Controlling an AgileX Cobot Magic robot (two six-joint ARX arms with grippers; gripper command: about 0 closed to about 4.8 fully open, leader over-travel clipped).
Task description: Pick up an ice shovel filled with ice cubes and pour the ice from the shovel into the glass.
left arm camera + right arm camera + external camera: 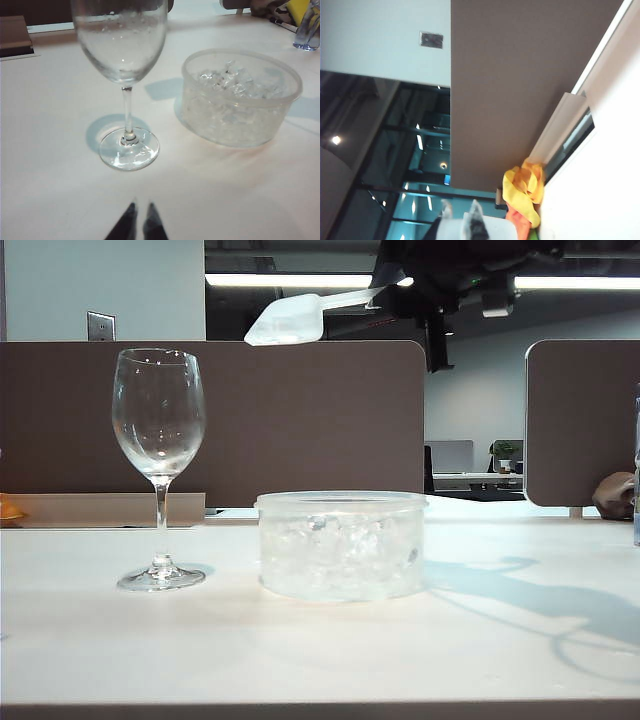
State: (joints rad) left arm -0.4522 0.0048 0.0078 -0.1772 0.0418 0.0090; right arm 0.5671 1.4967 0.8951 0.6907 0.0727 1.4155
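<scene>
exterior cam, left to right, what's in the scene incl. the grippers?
glass standing on the table → ice shovel held high in the air, bowl end toward the glass → tub of ice cubes below it → right gripper shut on the shovel's handle. Left gripper, shut, shows only in the left wrist view.

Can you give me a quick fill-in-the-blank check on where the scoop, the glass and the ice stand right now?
1. The right gripper holds the ice shovel by its ____.
2. The shovel is raised high above the table, between the glass and the ____ of ice cubes.
3. The glass stands upright and is ____ of ice.
4. The left gripper hovers shut, ____ the glass's foot.

Missing words: handle; tub; empty; near
</scene>
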